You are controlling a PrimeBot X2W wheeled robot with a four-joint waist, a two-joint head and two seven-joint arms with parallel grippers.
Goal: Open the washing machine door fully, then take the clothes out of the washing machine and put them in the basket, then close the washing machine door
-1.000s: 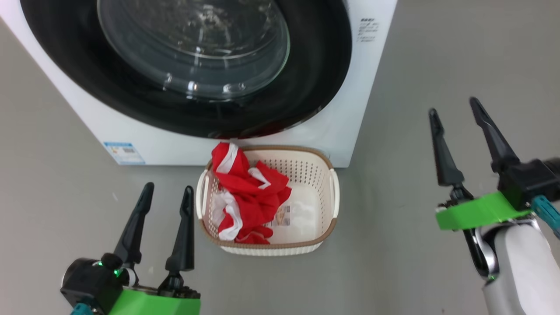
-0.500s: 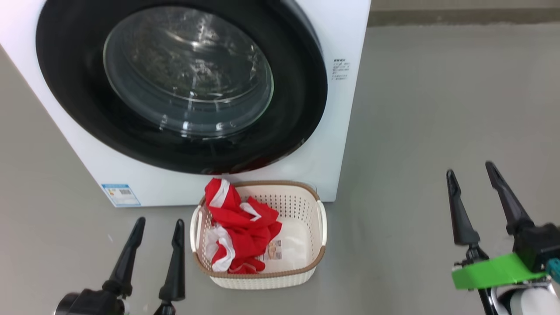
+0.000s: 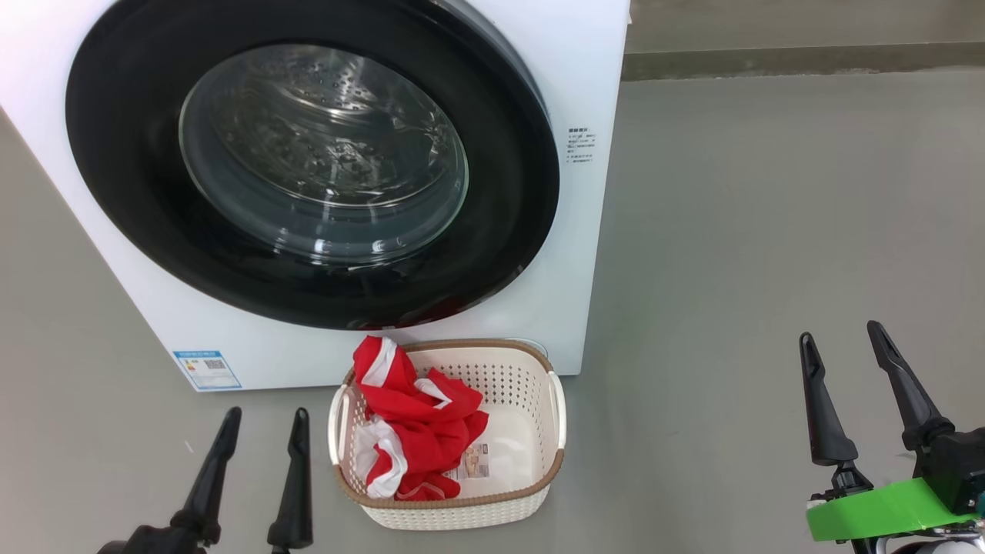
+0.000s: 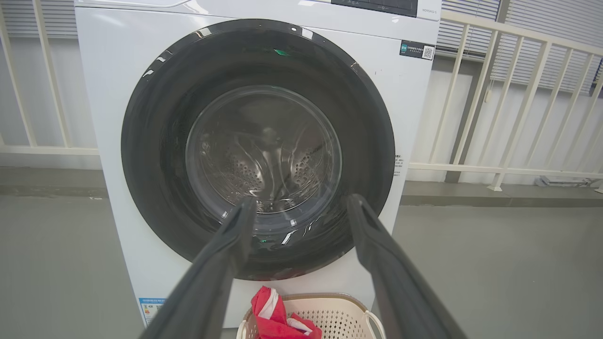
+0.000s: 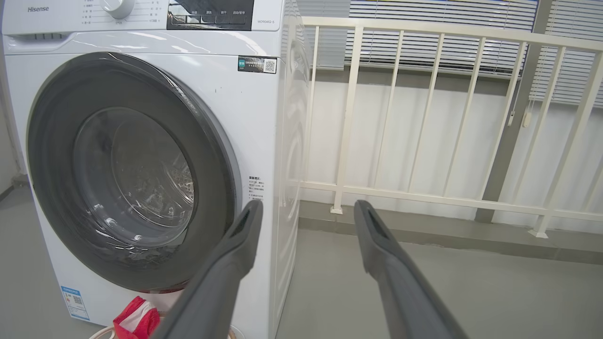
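Nearest the head camera, the left tool (image 3: pixel 265 415) rises from the bottom edge with its two dark fingers apart and nothing between them. Its body is cut off below the frame. The right tool (image 3: pixel 840 332) stands at the lower right, well apart from everything else, its fingers likewise spread and empty. Its green bracket (image 3: pixel 877 514) is partly cut off by the picture's edge.

Between the tools, closer to the left one, the basket (image 3: pixel 462 514) sits on the grey floor (image 3: pixel 769 231), just in front of the washing machine (image 3: pixel 585 231). A red and white garment (image 3: pixel 415 431) lies heaped in the basket's left half, one fold rising above the far rim. It covers part of the sticker (image 3: pixel 481 460) on the bottom. In both wrist views only the basket's far edge and a scrap of red show at the bottom.

The washing machine door (image 3: pixel 123 154) sits shut against the white front. Its glossy rim is cut off at the top of the head view. Reflections run across the glass bowl (image 3: pixel 323 154); the perforated drum is dimly visible behind it, and whether any cloth lies inside cannot be told. A blue label (image 3: pixel 206 369) marks the lower corner, its print too small to read.

Beyond the machine, a pale railing (image 5: pixel 424 117) stands before a white wall.
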